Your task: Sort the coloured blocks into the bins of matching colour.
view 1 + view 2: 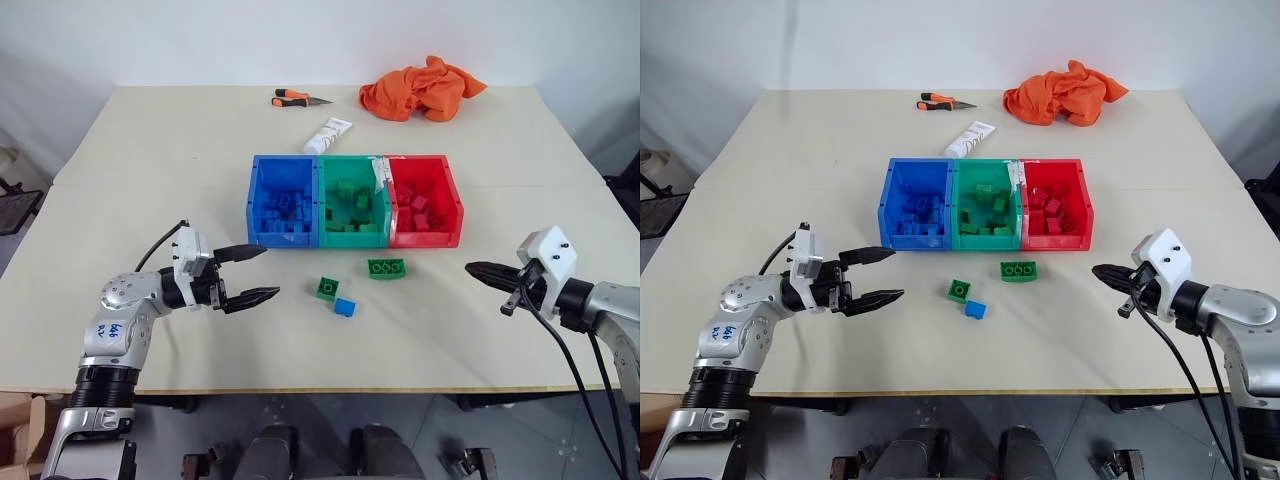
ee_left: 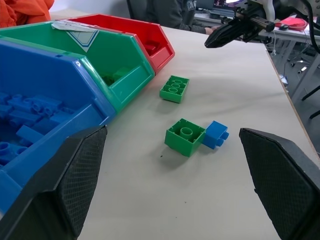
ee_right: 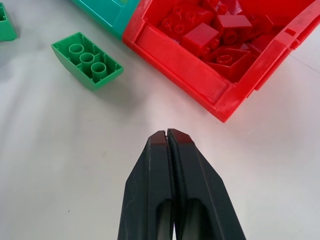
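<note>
Left claw (image 1: 258,274) agape, right claw (image 1: 473,268) pinched together, bare table (image 1: 150,180) flanking three loose blocks (image 1: 345,296).

**Loose bricks between the two grippers, bins beyond**

Three loose bricks lie on the table (image 1: 150,210) between the fingertips of the left gripper (image 1: 262,273) and those of the right gripper (image 1: 472,267). The square brick (image 1: 327,288) and the small brick (image 1: 345,307) touch, nearest the left fingers (image 1: 250,297); the long brick (image 1: 386,268) lies nearer the bins (image 1: 355,238). The three joined bins, holding bricks, stand beyond the fingertips. Behind them lie a tube (image 1: 327,135), a cutter (image 1: 298,98) and a cloth (image 1: 422,88).
</note>
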`<state>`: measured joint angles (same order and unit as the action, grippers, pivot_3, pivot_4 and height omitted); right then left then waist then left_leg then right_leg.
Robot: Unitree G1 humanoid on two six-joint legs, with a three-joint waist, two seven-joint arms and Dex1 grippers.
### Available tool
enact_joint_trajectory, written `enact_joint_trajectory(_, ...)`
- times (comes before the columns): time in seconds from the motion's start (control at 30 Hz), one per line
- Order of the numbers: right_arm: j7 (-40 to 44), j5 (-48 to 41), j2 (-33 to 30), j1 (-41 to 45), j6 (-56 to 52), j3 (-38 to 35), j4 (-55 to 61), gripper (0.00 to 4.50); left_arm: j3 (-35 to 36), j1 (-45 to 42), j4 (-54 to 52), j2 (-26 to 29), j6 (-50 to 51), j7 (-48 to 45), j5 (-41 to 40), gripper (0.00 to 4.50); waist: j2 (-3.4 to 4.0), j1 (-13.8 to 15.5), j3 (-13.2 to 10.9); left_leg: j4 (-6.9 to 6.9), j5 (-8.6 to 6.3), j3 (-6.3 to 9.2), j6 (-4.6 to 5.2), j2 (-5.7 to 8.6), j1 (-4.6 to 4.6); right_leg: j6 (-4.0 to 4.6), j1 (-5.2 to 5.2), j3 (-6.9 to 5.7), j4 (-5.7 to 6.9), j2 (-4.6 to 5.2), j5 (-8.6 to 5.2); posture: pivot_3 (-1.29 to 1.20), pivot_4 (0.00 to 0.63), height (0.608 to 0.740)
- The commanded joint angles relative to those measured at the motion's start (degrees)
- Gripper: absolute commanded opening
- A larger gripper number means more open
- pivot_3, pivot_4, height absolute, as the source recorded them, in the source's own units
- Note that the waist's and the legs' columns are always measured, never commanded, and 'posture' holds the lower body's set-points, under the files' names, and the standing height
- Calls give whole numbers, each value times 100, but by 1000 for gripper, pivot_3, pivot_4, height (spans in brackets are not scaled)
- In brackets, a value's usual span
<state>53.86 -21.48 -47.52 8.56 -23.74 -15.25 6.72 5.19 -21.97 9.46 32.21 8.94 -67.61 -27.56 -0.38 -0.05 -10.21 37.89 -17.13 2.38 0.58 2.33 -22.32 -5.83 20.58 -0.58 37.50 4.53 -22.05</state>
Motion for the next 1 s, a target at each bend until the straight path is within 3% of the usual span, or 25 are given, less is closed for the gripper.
enact_joint_trajectory(0.03,42,-94,-196,-34,40,-258,229,59,-28,-108,-46,-48,-115,-48,16,4500,0,1,0,0,0,0,0,0,0,0,0,0,-1,0,0,0,150,740)
enact_joint_trajectory(0.23,97,-247,-297,-252,-84,-412,540,59,-99,-139,-33,-89,-163,-123,35,4500,0,0,0,-2,0,0,0,-1,0,0,0,0,-2,-1,0,0,150,740)
enact_joint_trajectory(0.33,211,-358,-388,-508,-158,-562,763,619,-129,-144,-40,-76,-182,-177,49,4500,0,7,0,-2,0,0,0,0,-1,0,-1,0,-3,0,0,0,150,740)
enact_joint_trajectory(0.7,793,-447,-871,-1581,-143,-1546,972,4289,-166,-176,60,-82,-235,-293,69,4500,-1,19,0,-2,-1,1,1,1,-1,0,-8,-3,-10,0,0,0,150,740)
enact_joint_trajectory(1.0,1026,-440,-1030,-1849,-117,-1913,917,4431,-178,-356,331,-98,-309,-402,113,4500,-1,3,-1,-2,0,1,2,-1,1,0,-10,-3,-9,-2,0,0,150,740)
